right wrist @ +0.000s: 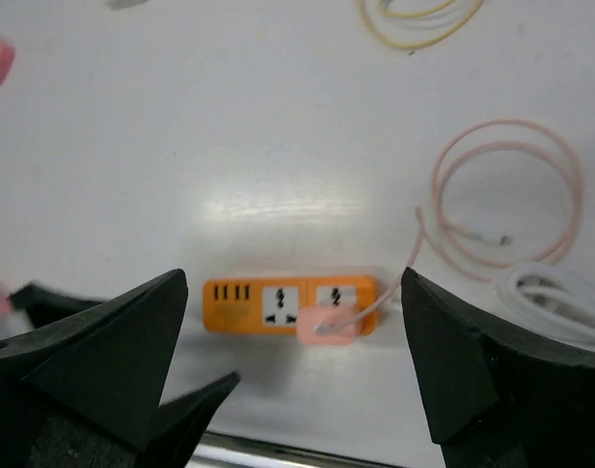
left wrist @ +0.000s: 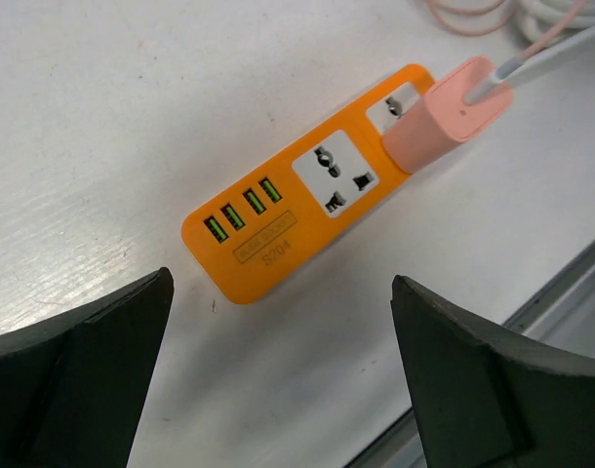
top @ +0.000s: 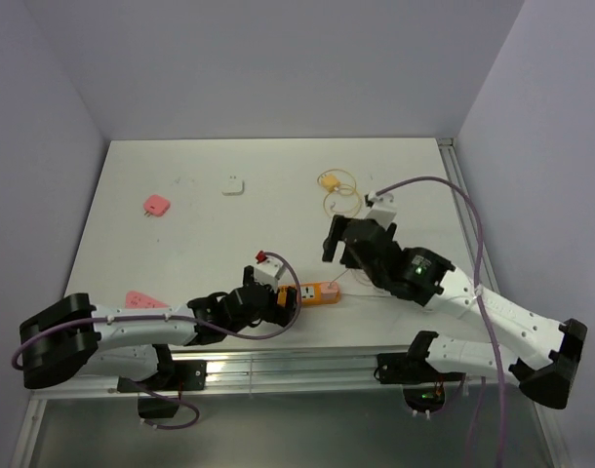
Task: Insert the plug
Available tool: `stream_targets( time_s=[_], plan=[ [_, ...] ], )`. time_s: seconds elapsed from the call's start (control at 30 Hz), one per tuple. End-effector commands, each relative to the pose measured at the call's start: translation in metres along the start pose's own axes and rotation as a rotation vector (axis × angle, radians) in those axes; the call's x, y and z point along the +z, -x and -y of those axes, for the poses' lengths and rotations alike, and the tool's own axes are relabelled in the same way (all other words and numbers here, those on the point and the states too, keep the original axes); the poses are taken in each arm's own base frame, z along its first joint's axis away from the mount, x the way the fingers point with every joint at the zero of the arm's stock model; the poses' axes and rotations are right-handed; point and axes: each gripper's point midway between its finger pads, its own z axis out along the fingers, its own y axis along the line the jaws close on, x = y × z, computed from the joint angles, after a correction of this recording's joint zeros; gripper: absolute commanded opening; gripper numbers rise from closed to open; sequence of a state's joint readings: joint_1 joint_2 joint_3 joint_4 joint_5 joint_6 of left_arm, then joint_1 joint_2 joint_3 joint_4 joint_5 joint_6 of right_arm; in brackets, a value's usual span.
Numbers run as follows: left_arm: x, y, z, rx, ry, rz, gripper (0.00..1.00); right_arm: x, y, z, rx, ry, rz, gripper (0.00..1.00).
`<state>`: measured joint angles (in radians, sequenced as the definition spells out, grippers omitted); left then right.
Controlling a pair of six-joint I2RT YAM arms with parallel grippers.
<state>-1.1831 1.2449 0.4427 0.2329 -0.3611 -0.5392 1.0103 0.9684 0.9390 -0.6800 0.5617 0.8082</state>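
Observation:
An orange power strip (top: pixel 315 293) lies on the white table near its front edge. A pink plug (left wrist: pixel 444 117) sits in the strip's end socket, and its thin pink cable (right wrist: pixel 419 239) leads away from it. The middle socket (left wrist: pixel 338 178) and the row of USB ports (left wrist: pixel 243 209) are bare. My left gripper (left wrist: pixel 281 283) is open just short of the strip's USB end, with nothing between its fingers. My right gripper (right wrist: pixel 295 280) hangs open above the strip and plug (right wrist: pixel 327 325), touching neither.
A pink cable coil (right wrist: pixel 502 195) and a white cable (right wrist: pixel 561 292) lie right of the strip. Farther back are a yellow cable coil (top: pixel 335 185), a white adapter (top: pixel 232 184) and a pink adapter (top: pixel 156 205). A flat pink piece (top: pixel 144 300) lies front left. A metal rail (top: pixel 307 363) edges the table front.

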Motion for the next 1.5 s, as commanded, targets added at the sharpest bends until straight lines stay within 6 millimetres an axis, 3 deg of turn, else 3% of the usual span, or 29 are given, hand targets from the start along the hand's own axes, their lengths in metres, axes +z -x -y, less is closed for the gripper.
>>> stream_targets(
  time_s=[0.0, 0.03, 0.07, 0.13, 0.2, 0.23, 0.27, 0.3, 0.33, 0.37, 0.43, 0.47, 0.5, 0.53, 0.57, 0.6, 0.63, 0.67, 0.73, 0.77, 0.87, 0.9, 0.97, 1.13, 1.27, 1.47],
  plan=[
    [-0.013, 0.010, 0.006, -0.029, -0.042, 0.021, 1.00, 0.014, 0.054, -0.003, -0.009, 0.007, 0.067, 0.96],
    [-0.016, 0.011, 0.006, -0.034, -0.048, 0.026, 0.99, 0.030, 0.057, -0.001, -0.027, -0.030, 0.048, 0.96],
    [-0.022, 0.019, 0.009, -0.048, -0.067, 0.051, 1.00, 0.036, 0.078, 0.005, -0.020, -0.050, 0.069, 0.96],
    [-0.029, 0.020, 0.006, -0.063, -0.070, 0.061, 1.00, 0.065, 0.087, 0.006, -0.033, -0.085, 0.049, 0.94],
    [-0.040, 0.032, 0.004, -0.086, -0.069, 0.104, 1.00, 0.085, 0.114, 0.006, -0.002, -0.071, 0.064, 0.89],
    [-0.043, 0.030, 0.000, -0.086, -0.061, 0.103, 1.00, 0.108, 0.111, 0.009, -0.009, -0.088, 0.031, 0.88],
    [-0.049, 0.037, 0.000, -0.100, -0.070, 0.130, 1.00, 0.117, 0.130, 0.005, -0.021, -0.078, 0.053, 0.87],
    [-0.052, 0.040, -0.002, -0.107, -0.063, 0.144, 1.00, 0.128, 0.135, 0.010, -0.025, -0.103, 0.043, 0.84],
    [-0.055, 0.042, -0.003, -0.110, -0.067, 0.153, 0.99, 0.159, 0.129, 0.025, -0.044, -0.177, -0.003, 0.83],
    [-0.061, 0.047, -0.002, -0.118, -0.077, 0.170, 0.99, 0.166, 0.151, 0.021, -0.078, -0.180, 0.023, 0.77],
    [-0.066, 0.052, -0.003, -0.123, -0.080, 0.187, 0.99, 0.189, 0.161, 0.028, -0.104, -0.218, 0.013, 0.70],
    [-0.069, 0.056, -0.001, -0.126, -0.092, 0.200, 0.99, 0.213, 0.168, 0.024, -0.140, -0.214, -0.005, 0.63],
    [-0.070, 0.058, -0.001, -0.124, -0.097, 0.205, 1.00, 0.224, 0.169, 0.027, -0.162, -0.212, -0.020, 0.47],
    [-0.071, 0.059, 0.000, -0.126, -0.100, 0.208, 1.00, 0.244, 0.165, 0.036, -0.178, -0.231, -0.043, 0.43],
    [-0.073, 0.060, 0.001, -0.128, -0.105, 0.211, 0.99, 0.250, 0.178, 0.034, -0.215, -0.220, -0.020, 0.40],
    [-0.073, 0.061, 0.002, -0.128, -0.113, 0.212, 0.99, 0.258, 0.179, 0.035, -0.227, -0.217, -0.027, 0.38],
    [-0.073, 0.060, 0.003, -0.127, -0.118, 0.209, 0.99, 0.277, 0.169, 0.042, -0.238, -0.222, -0.069, 0.38],
    [-0.073, 0.061, 0.004, -0.130, -0.122, 0.212, 0.99, 0.281, 0.185, 0.041, -0.246, -0.185, -0.057, 0.42],
    [-0.074, 0.061, 0.004, -0.135, -0.128, 0.215, 0.99, 0.301, 0.172, 0.054, -0.264, -0.182, -0.126, 0.47],
    [-0.074, 0.061, 0.004, -0.135, -0.128, 0.216, 0.99, 0.303, 0.180, 0.062, -0.271, -0.196, -0.121, 0.50],
    [-0.073, 0.062, 0.006, -0.133, -0.137, 0.223, 0.99, 0.316, 0.172, 0.073, -0.315, -0.194, -0.153, 0.58],
    [-0.073, 0.063, 0.007, -0.127, -0.143, 0.223, 0.99, 0.319, 0.169, 0.076, -0.323, -0.186, -0.164, 0.67],
    [-0.071, 0.062, 0.008, -0.118, -0.144, 0.217, 0.99, 0.326, 0.161, 0.077, -0.356, -0.165, -0.191, 0.70],
    [-0.068, 0.062, 0.010, -0.103, -0.140, 0.210, 0.99, 0.343, 0.130, 0.082, -0.372, -0.127, -0.287, 0.70],
    [-0.069, 0.064, 0.010, -0.109, -0.145, 0.221, 0.99, 0.350, 0.107, 0.074, -0.356, -0.051, -0.343, 0.66],
    [-0.070, 0.062, 0.008, -0.111, -0.137, 0.215, 0.99, 0.354, 0.099, 0.080, -0.333, -0.077, -0.376, 0.64]
  ],
)
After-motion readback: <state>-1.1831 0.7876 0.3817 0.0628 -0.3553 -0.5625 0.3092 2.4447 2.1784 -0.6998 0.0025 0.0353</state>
